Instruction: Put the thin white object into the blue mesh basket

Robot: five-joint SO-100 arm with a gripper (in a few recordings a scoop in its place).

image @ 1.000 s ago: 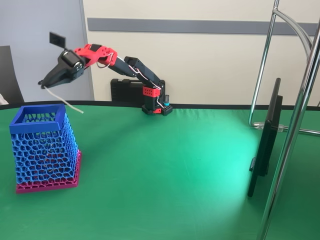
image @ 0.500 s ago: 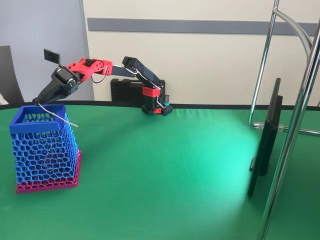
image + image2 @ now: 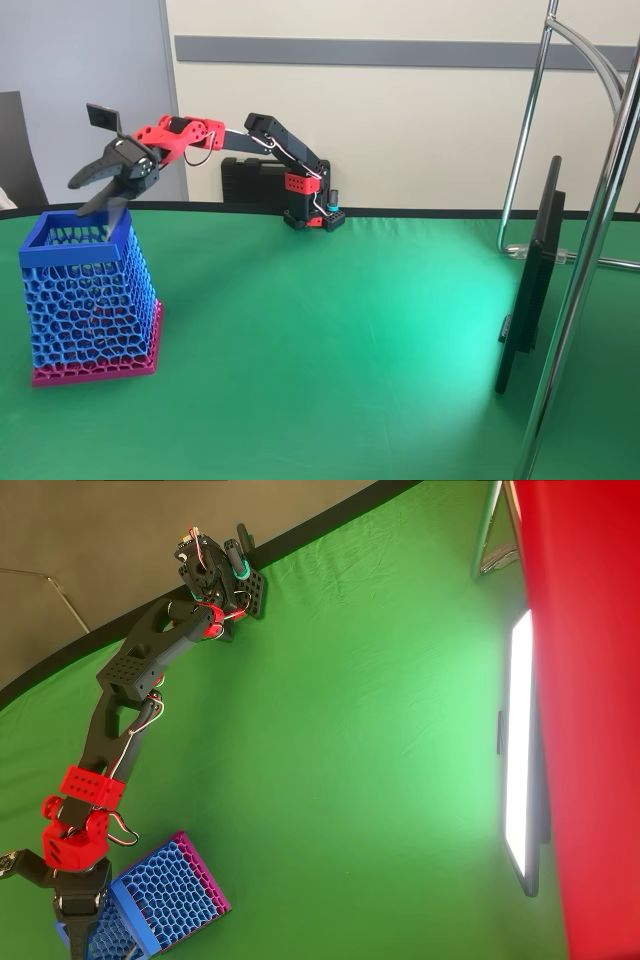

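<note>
In the fixed view the end effector (image 3: 88, 195) hangs with its two dark fingers spread wide apart and nothing between them. Directly beneath it, its rim just under the lower fingertip, stands the blue basket (image 3: 88, 300) on a magenta base, set on the green worktop (image 3: 340, 330). I can make out the white stick only as a pale blur just below the lower fingertip, dropping into the basket. In the overhead view the end effector (image 3: 78, 905) sits over the basket (image 3: 165, 900) at its rim, with the black and red arm (image 3: 130, 680) reaching back from it to the base at the worktop's far edge.
</note>
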